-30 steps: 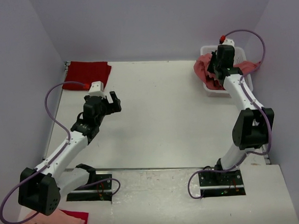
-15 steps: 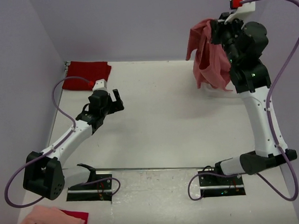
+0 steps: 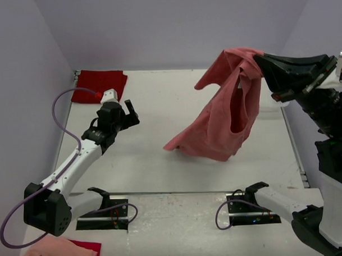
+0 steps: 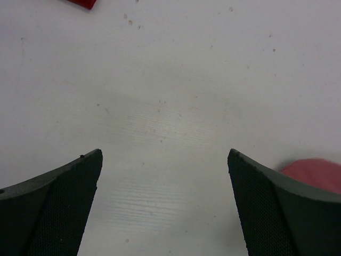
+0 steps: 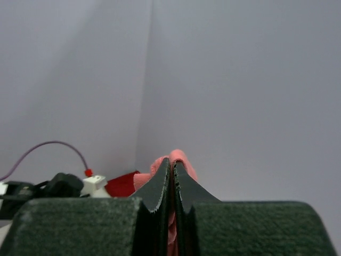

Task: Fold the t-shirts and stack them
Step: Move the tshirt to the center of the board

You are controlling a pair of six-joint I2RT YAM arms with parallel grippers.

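A salmon t-shirt (image 3: 224, 123) hangs unfolded in the air over the middle right of the table. My right gripper (image 3: 258, 59) is raised high and shut on the shirt's top edge. In the right wrist view the jaws (image 5: 171, 161) stand pressed together with salmon cloth (image 5: 181, 155) bulging above and between them. A crimson t-shirt (image 3: 100, 84) lies folded at the table's back left corner, also showing as a red patch (image 5: 120, 184). My left gripper (image 3: 129, 115) hovers open over bare table (image 4: 170, 96), and the salmon shirt's edge (image 4: 315, 174) peeks past its right finger (image 4: 277, 208).
A peach-pink cloth (image 3: 56, 253) lies off the table at the bottom left, over a bit of red fabric (image 3: 88, 245). Purple walls close in the table at the back and both sides. The right arm's body (image 3: 328, 128) stands tall at the right edge.
My right arm has lifted the salmon shirt out of the white basket and swung it up and toward the table's middle. The left arm has barely shifted and stays open.
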